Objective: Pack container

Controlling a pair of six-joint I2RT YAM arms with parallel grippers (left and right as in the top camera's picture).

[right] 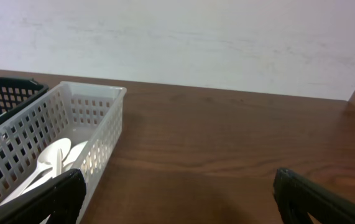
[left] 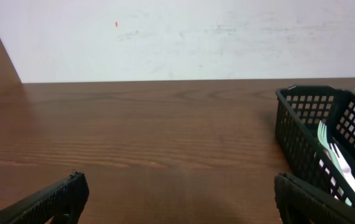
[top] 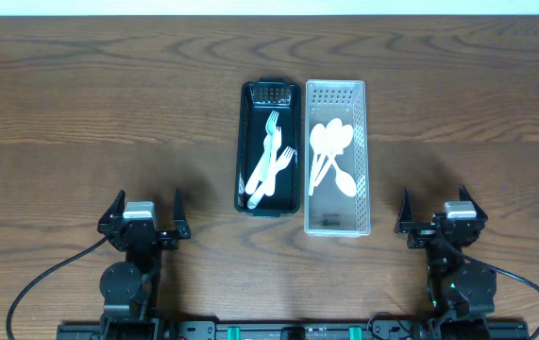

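A black perforated basket [top: 246,151] stands at the table's middle and holds white plastic forks [top: 269,162]. A white perforated basket [top: 367,161] stands right beside it and holds white plastic spoons [top: 330,151]. My left gripper [top: 146,210] is open and empty near the front edge, left of the baskets; in the left wrist view [left: 177,199] the black basket [left: 301,124] shows at the right. My right gripper [top: 436,206] is open and empty at the front right; in the right wrist view [right: 177,199] the white basket [right: 96,124] is at the left.
The wooden table [top: 90,113] stretches bare to the left and right of the two baskets. A white wall [left: 177,37] runs behind the table's far edge. Black cables trail from both arm bases at the front edge.
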